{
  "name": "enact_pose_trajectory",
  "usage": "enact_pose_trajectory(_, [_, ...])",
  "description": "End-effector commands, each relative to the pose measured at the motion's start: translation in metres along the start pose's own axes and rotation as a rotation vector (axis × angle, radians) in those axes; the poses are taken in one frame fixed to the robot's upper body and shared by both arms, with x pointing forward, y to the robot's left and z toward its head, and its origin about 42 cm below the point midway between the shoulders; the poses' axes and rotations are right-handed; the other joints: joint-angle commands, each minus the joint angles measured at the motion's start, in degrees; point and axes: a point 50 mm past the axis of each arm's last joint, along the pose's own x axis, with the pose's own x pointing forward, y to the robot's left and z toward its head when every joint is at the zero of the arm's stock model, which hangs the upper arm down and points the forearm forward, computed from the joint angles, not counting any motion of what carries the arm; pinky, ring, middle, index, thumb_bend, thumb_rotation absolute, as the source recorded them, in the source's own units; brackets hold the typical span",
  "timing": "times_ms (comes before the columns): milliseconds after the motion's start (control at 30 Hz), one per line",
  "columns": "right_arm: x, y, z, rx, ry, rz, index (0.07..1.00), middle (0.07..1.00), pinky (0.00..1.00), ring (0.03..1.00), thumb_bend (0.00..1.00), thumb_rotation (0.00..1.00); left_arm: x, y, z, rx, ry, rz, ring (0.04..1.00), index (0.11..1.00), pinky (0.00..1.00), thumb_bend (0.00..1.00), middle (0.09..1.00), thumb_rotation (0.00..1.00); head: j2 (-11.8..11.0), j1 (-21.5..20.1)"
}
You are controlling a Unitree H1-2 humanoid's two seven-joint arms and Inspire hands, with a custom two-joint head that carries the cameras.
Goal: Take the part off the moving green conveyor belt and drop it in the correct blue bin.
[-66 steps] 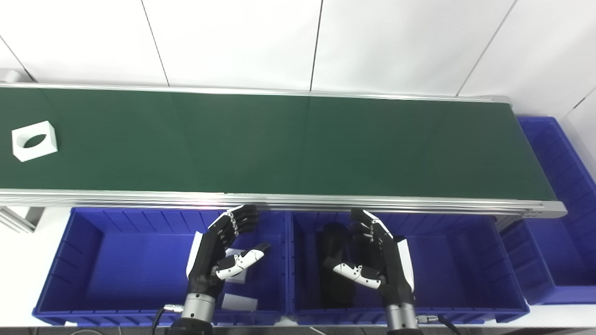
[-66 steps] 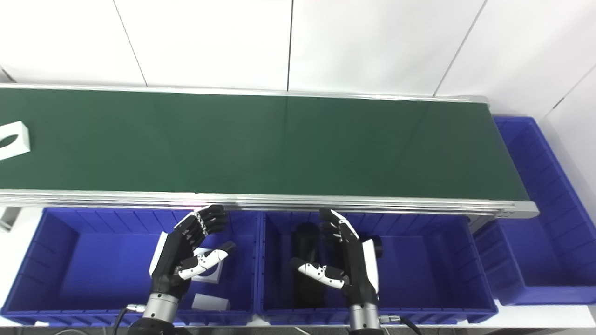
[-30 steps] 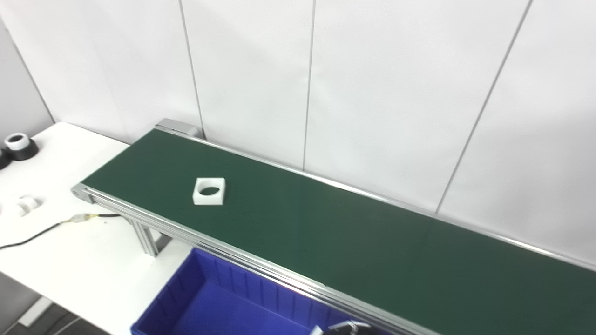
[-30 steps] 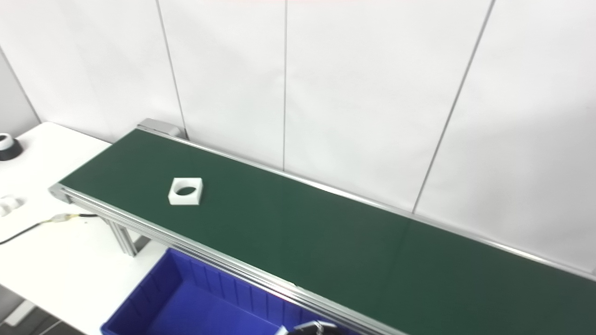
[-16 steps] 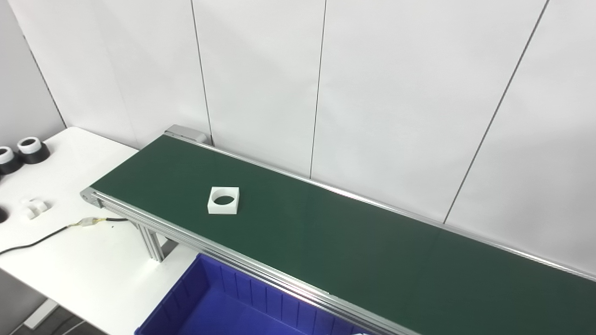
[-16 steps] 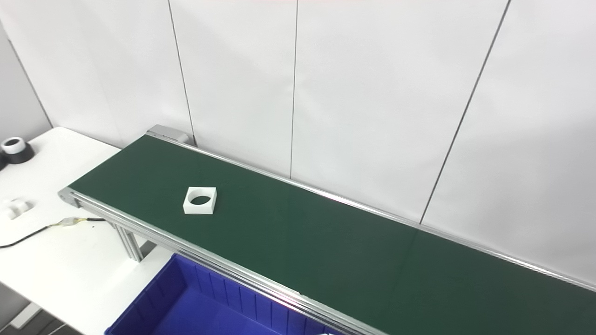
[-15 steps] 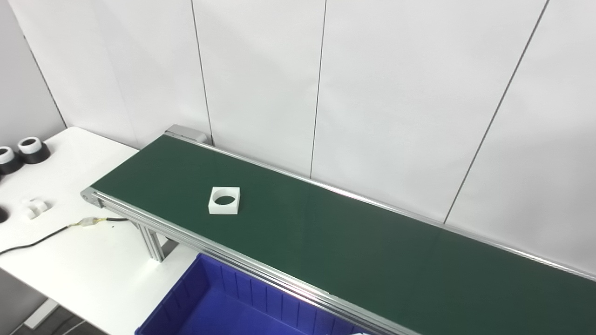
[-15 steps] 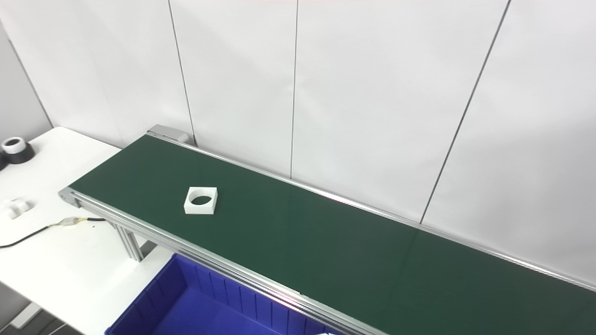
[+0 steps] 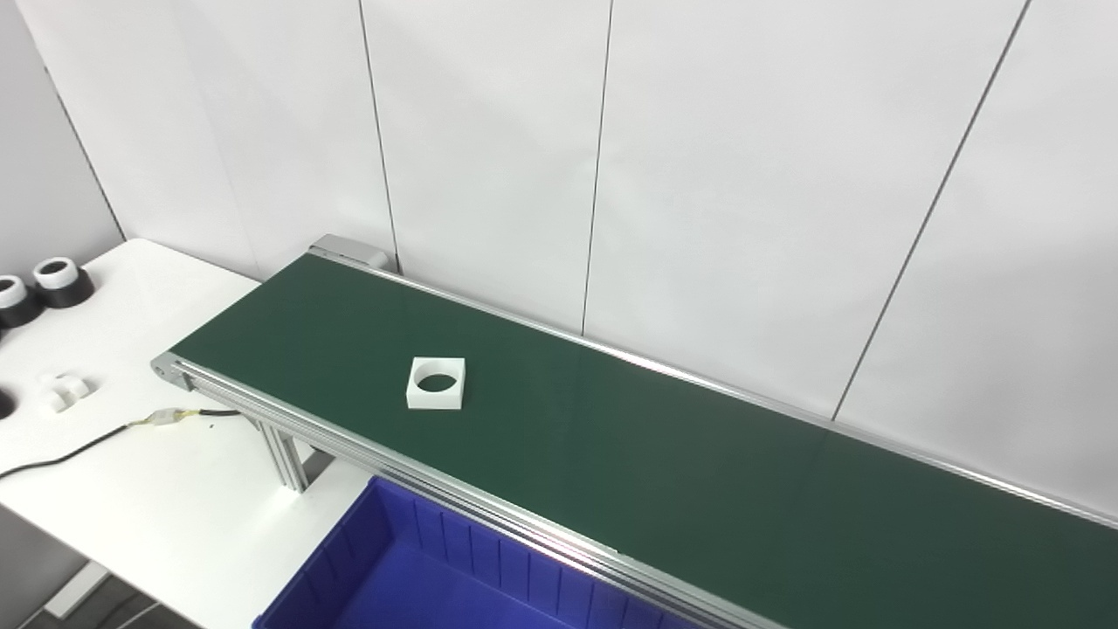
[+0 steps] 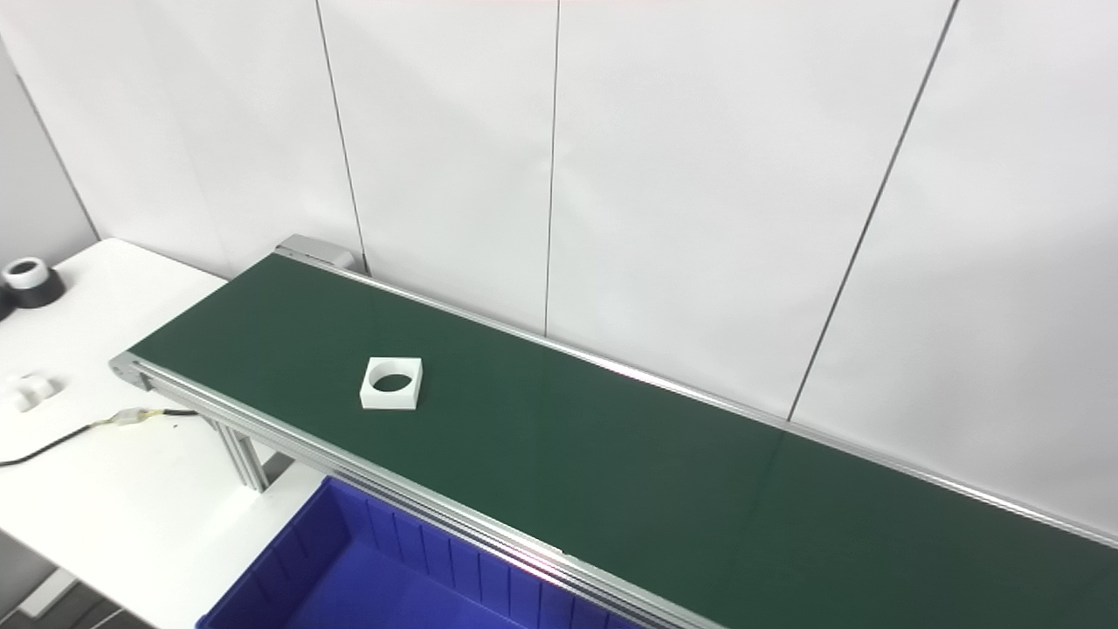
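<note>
A white square part with a round hole [image 9: 436, 383] lies flat on the green conveyor belt [image 9: 664, 454], near the belt's left end and closer to its front rail. The same part [image 10: 390, 383] shows in the right eye view. Below the front rail, the corner of a blue bin [image 9: 419, 577] shows at the bottom edge. Neither hand is in either view.
A white table [image 9: 113, 454] stands left of the belt, with a black cable [image 9: 79, 441], small white pieces [image 9: 63, 390] and black-and-white rings [image 9: 57, 281] on it. White wall panels rise behind the belt.
The camera swung up and left since 2.2 s ago, taking both hands out of view. In the last half second the white part rode a little to the right along the belt.
</note>
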Motion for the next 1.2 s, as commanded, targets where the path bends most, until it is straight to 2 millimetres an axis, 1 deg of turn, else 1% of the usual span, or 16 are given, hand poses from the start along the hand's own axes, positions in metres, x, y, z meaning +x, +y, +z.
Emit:
enact_pose_trajectory(0, [0.006, -0.002, 0.013, 0.047, -0.086, -0.009, 0.833, 0.836, 0.72, 0.808, 0.51, 0.0, 0.006, -0.005, 0.014, 0.009, -0.082, 0.003, 0.682, 0.68, 0.65, 0.84, 0.69, 0.0, 0.28, -0.3])
enact_pose_trajectory(167, [0.009, -0.004, 0.015, 0.063, -0.088, -0.012, 0.819, 0.818, 0.67, 0.766, 0.52, 0.0, 0.007, -0.005, 0.015, -0.002, -0.088, 0.008, 0.684, 0.677, 0.66, 0.81, 0.693, 0.0, 0.36, -1.36])
enact_pose_trajectory(400, [0.01, -0.007, 0.014, 0.076, -0.084, -0.016, 0.8, 0.804, 0.64, 0.757, 0.52, 0.0, 0.009, -0.007, 0.016, -0.043, -0.095, 0.013, 0.685, 0.659, 0.66, 0.8, 0.685, 0.0, 1.29, -2.16])
enact_pose_trajectory(533, [0.008, -0.007, 0.015, 0.081, -0.084, -0.017, 0.788, 0.796, 0.63, 0.75, 0.53, 0.0, 0.009, -0.006, 0.019, -0.02, -0.105, 0.055, 0.662, 0.66, 0.63, 0.8, 0.671, 0.0, 1.95, -3.31])
enact_pose_trajectory(600, [0.007, -0.006, 0.016, 0.082, -0.086, -0.018, 0.783, 0.793, 0.63, 0.747, 0.54, 0.0, 0.009, -0.004, 0.021, -0.012, -0.11, 0.07, 0.657, 0.663, 0.63, 0.79, 0.667, 0.0, 2.58, -4.08])
enact_pose_trajectory(633, [0.006, -0.006, 0.016, 0.085, -0.089, -0.019, 0.78, 0.791, 0.62, 0.745, 0.54, 0.0, 0.008, -0.003, 0.022, -0.012, -0.115, 0.071, 0.657, 0.664, 0.63, 0.78, 0.667, 0.0, 3.57, -4.62])
enact_pose_trajectory(700, [0.005, -0.005, 0.018, 0.081, -0.093, -0.018, 0.773, 0.787, 0.61, 0.739, 0.56, 0.0, 0.006, -0.002, 0.025, -0.016, -0.126, 0.074, 0.66, 0.661, 0.64, 0.76, 0.673, 0.0, 4.02, -5.44])
enact_pose_trajectory(767, [0.004, -0.004, 0.018, 0.07, -0.097, -0.016, 0.77, 0.778, 0.6, 0.722, 0.56, 0.0, 0.004, -0.002, 0.028, -0.019, -0.135, 0.079, 0.638, 0.641, 0.63, 0.74, 0.654, 0.0, 4.42, -6.46])
enact_pose_trajectory(833, [0.002, -0.002, 0.019, 0.079, -0.098, -0.009, 0.771, 0.781, 0.61, 0.729, 0.56, 0.0, 0.001, -0.001, 0.03, -0.018, -0.144, 0.081, 0.618, 0.623, 0.61, 0.74, 0.628, 0.0, 5.45, -6.93])
enact_pose_trajectory(867, [0.001, -0.001, 0.02, 0.076, -0.102, -0.007, 0.77, 0.783, 0.63, 0.735, 0.57, 0.0, -0.001, -0.001, 0.032, -0.02, -0.151, 0.08, 0.594, 0.602, 0.59, 0.72, 0.601, 0.0, 6.05, -7.11])
enact_pose_trajectory(967, [-0.001, 0.0, 0.022, 0.064, -0.109, 0.0, 0.775, 0.787, 0.63, 0.741, 0.58, 0.03, -0.002, -0.002, 0.038, -0.032, -0.174, 0.078, 0.537, 0.56, 0.53, 0.68, 0.55, 0.0, 6.46, -7.91])
enact_pose_trajectory(1033, [-0.001, 0.0, 0.023, 0.062, -0.113, 0.0, 0.775, 0.785, 0.64, 0.743, 0.59, 0.03, -0.002, -0.001, 0.042, -0.026, -0.187, 0.072, 0.536, 0.562, 0.52, 0.64, 0.551, 0.03, 6.97, -8.31])
enact_pose_trajectory(1067, [-0.001, -0.001, 0.024, 0.057, -0.119, -0.001, 0.774, 0.785, 0.64, 0.743, 0.59, 0.03, -0.001, -0.001, 0.046, -0.031, -0.204, 0.068, 0.538, 0.564, 0.51, 0.63, 0.553, 0.04, 7.82, -8.29])
enact_pose_trajectory(1100, [-0.001, -0.002, 0.025, 0.055, -0.122, -0.001, 0.771, 0.781, 0.63, 0.735, 0.6, 0.01, 0.001, -0.001, 0.05, -0.035, -0.217, 0.066, 0.539, 0.565, 0.51, 0.6, 0.552, 0.04, 7.92, -8.27])
enact_pose_trajectory(1133, [-0.002, -0.003, 0.026, 0.049, -0.127, -0.002, 0.772, 0.781, 0.63, 0.731, 0.6, 0.0, 0.002, 0.0, 0.054, -0.046, -0.236, 0.064, 0.533, 0.529, 0.5, 0.55, 0.544, 0.05, 8.42, -8.24])
enact_pose_trajectory(1167, [-0.002, -0.003, 0.026, 0.045, -0.13, -0.003, 0.773, 0.781, 0.63, 0.731, 0.6, 0.0, 0.004, 0.0, 0.057, -0.053, -0.248, 0.062, 0.531, 0.521, 0.5, 0.54, 0.543, 0.05, 8.42, -8.24])
